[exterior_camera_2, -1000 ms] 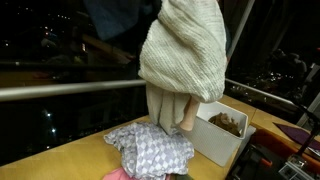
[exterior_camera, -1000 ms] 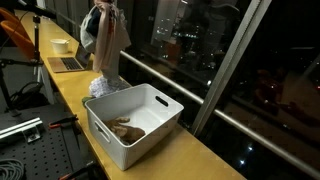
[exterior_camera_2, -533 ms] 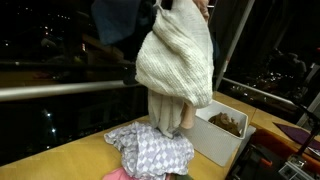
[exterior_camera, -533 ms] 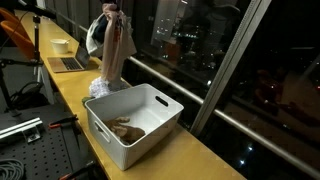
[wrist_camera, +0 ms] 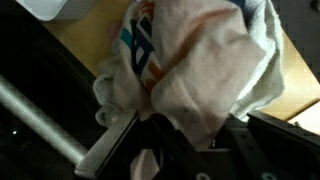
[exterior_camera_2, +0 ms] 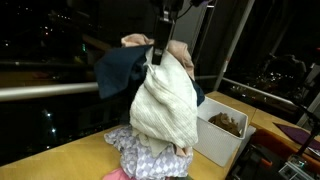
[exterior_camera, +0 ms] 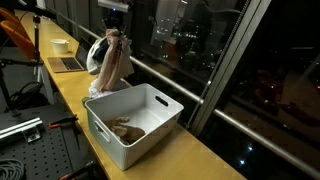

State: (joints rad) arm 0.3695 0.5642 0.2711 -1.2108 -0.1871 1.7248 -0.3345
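I am holding a bunch of cream, pink and navy cloths and counting one white bin (exterior_camera: 160, 125), one brown cloth (exterior_camera: 127, 130) inside, one grey patterned cloth (exterior_camera_2: 150, 158), one laptop (exterior_camera: 68, 63), one cup (exterior_camera: 61, 45).

Black claw (exterior_camera_2: 158, 52); pale grey wrist housing (exterior_camera: 113, 6)

Office-lab workspace, night. Long wooden counter (exterior_camera: 200, 150) along tall window wall (exterior_camera: 190, 40), city lights beyond. Open laptop (exterior_camera: 68, 63), cup (exterior_camera: 61, 45), orange chair (exterior_camera: 12, 35) behind. Perforated metal bench (exterior_camera: 30, 150) alongside counter.
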